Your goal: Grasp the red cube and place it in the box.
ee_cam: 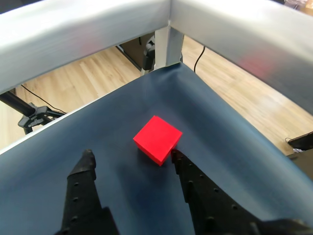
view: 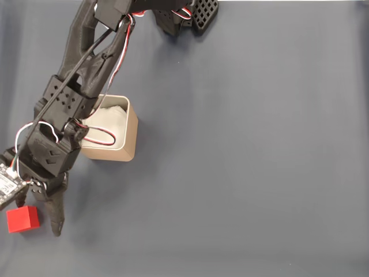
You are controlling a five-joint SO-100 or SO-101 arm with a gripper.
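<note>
Red cube (view: 23, 219) noted at the lower left corner of the dark blue-grey table cover (view: 248, 150) in the fixed view, close to that picture's left and bottom edges. Matte, plain faces, sharp corners. Gripper (ee_cam: 132, 156) spread apart in the wrist view — right-hand black finger (ee_cam: 183, 171) touching or all but touching the cube's near corner, left-hand finger well clear, cube just ahead of the tips rather than between them. Fingers black, studded with small holes. Box (view: 128, 134) up and to the right of the cube, partly under the arm — tan walls, rounded corners, white padding inside. Wide bare cover right of the box. Beyond the cube, cover edge, grey frame rails and wooden floor.
</note>
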